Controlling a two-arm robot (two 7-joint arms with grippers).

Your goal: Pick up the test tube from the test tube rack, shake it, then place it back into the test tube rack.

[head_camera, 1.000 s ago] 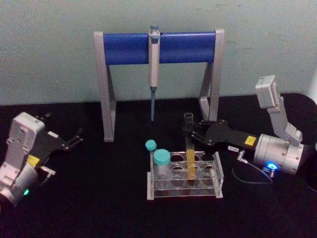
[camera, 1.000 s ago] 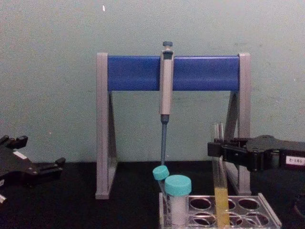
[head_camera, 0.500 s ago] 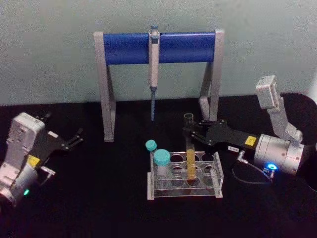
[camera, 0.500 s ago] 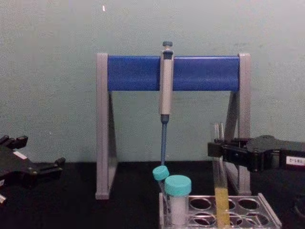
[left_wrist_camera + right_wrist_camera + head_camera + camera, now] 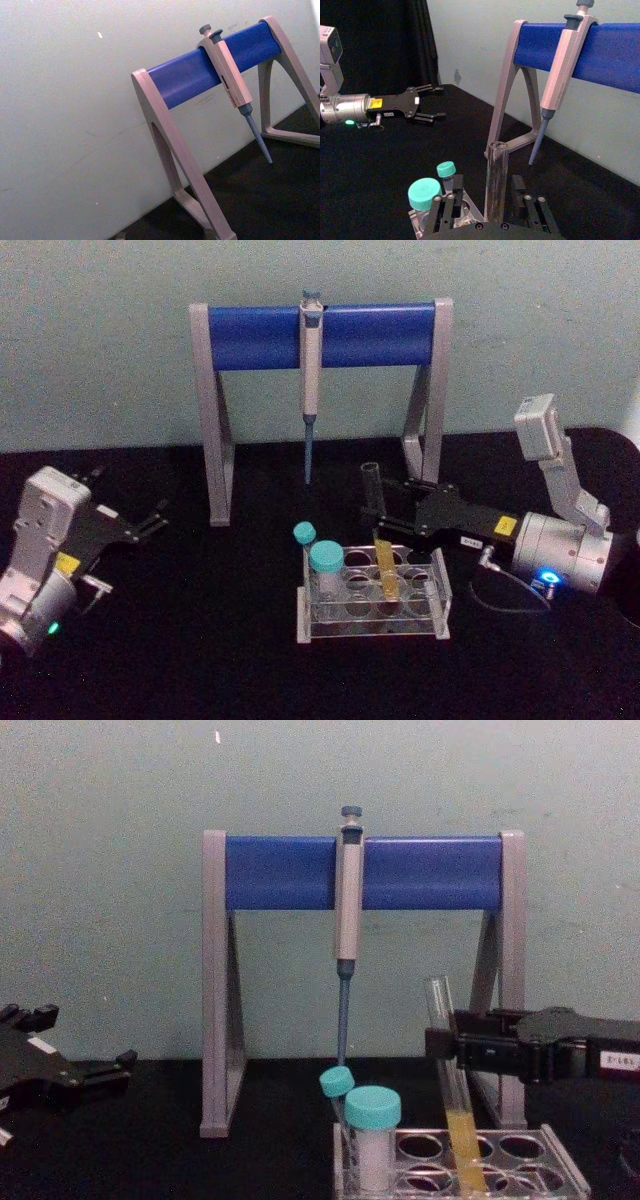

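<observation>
While tilted: long clear glass test tube (image 5: pixel 379 535), yellow liquid inside, bottom in low clear plastic test tube rack (image 5: pixel 441 592).
Right gripper (image 5: pixel 377 518): jaws opening around tube above rack.
Left gripper (image 5: pixel 158 518): jaws apart, well left of rack.

Plain pale-green wall (image 5: pixel 100 360) behind a black tabletop (image 5: pixel 200 640), a dark curtain (image 5: pixel 395 40) off to one side.

yellow liquid in the clear test tube (image 5: pixel 378 540), teal-capped vials (image 5: pixel 326 560), blue crossbar (image 5: pixel 320 335) on grey stand (image 5: pixel 212 420), black table (image 5: pixel 200 640)

Dim, even light — soft focus throughout, black table swallowing shadows — no glare.
</observation>
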